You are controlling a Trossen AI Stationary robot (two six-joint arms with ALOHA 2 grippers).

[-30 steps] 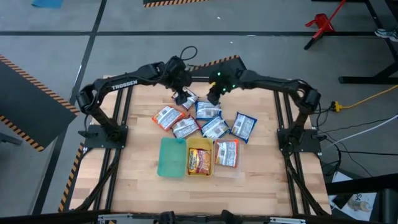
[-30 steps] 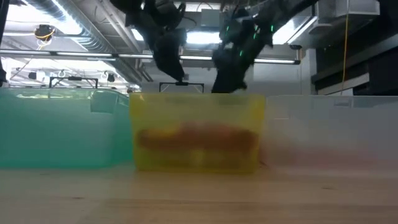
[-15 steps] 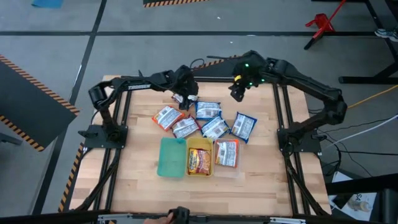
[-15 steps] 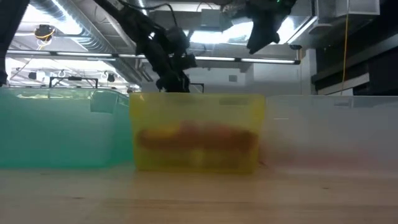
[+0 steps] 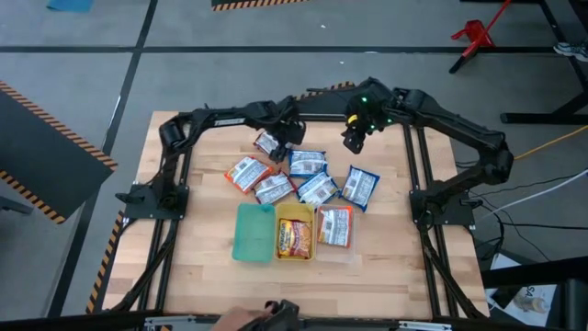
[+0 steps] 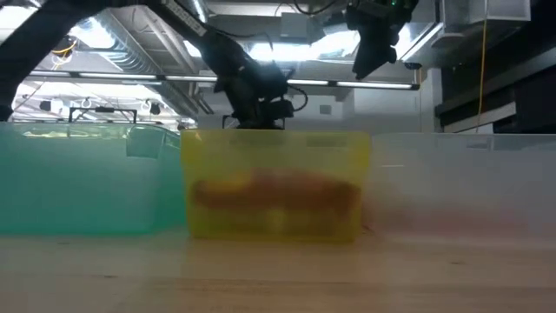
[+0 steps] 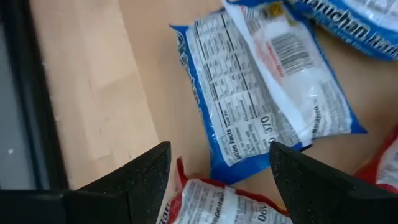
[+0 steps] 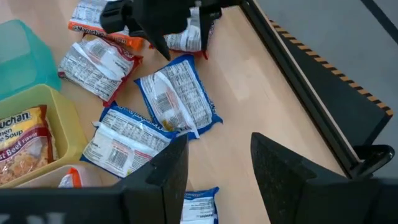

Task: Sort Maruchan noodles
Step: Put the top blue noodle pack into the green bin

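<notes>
A: High view. The left end effector [image 5: 287,138] now sits low at the far side of the bench [image 5: 184,230], over the red-edged packet [image 5: 267,143] at the back of the pile; a second ago it was further back and higher. The right end effector [image 5: 353,138] has pulled up and away from the blue packet [image 5: 308,163] it hovered over a second ago, and has held that spot for the last half second. I read this as the left arm taking the next pick while the right waits.

B: Trays?

A: Green tray [image 5: 253,233] looks empty, yellow tray [image 5: 294,237] holds one dark red packet [image 5: 294,237], and an orange packet [image 5: 335,225] lies in what seems to be a clear tray. Six loose packets remain in a cluster beyond them. Sorting is at an early stage.

B: Low view?

A: The yellow tray blocks the pile. The left end effector [image 6: 257,113] has dropped to just above its rim line; the right [image 6: 369,52] stays high.

B: Left wrist view?

A: Fingers [image 7: 140,180] are spread wide, nothing between them. The blue packet [image 7: 261,106] lies label-down ahead; a red-edged packet [image 7: 217,202] sits directly under the gap. No contact that I can confirm.

B: Right wrist view?

A: Fingers [image 8: 165,171] apart, holding nothing, well above the blue packets [image 8: 177,99].
</notes>
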